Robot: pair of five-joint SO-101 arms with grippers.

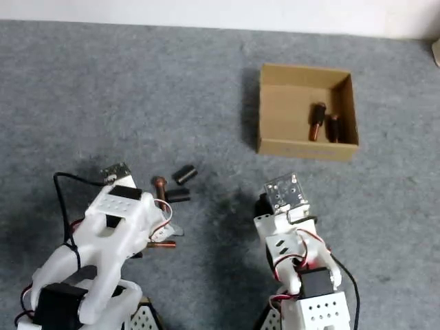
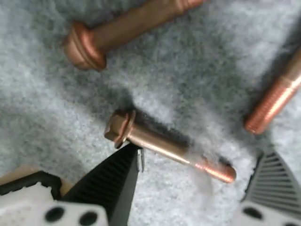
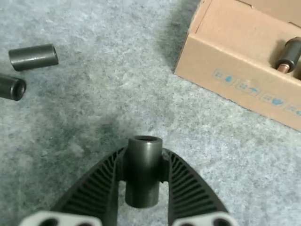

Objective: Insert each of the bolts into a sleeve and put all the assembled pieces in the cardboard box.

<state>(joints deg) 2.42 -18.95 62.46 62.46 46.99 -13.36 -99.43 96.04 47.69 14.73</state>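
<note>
My left gripper point(image 2: 195, 176) is spread wide just above the fuzzy grey mat point(image 2: 197, 70). Its ribbed black jaws straddle a copper-coloured bolt point(image 2: 164, 149) lying flat on the pile. One jaw tip sits just beside the bolt's flanged hex head and the other stands off past the threaded end, so nothing is pinched. The shank is smooth and shiny, and the threads at its tip are finely ridged. A second bolt point(image 2: 127, 27) of the same copper finish lies near it, its round flange facing the camera. A third bolt point(image 2: 277, 96) shows its threaded end further off.

My right gripper point(image 3: 142, 165) is pinching a sleeve point(image 3: 143, 143) upright between its ribbed jaws. The sleeve is a short, dark, matte tube, and its round bore opens toward the wrist camera.

On the mat beyond it lie a loose sleeve point(image 3: 33, 56) on its side and another sleeve point(image 3: 11, 88) with its hollow mouth visible. The two are near each other and apart from my grip.

The box point(image 1: 275, 113) is plain brown cardboard, open-topped and rectangular, and sits just beyond my right gripper. Inside, toward its right-hand side, lie a piece point(image 1: 317, 122) and a second piece point(image 1: 334, 128) side by side. Each is a dark sleeve with a copper bolt end showing.
</note>
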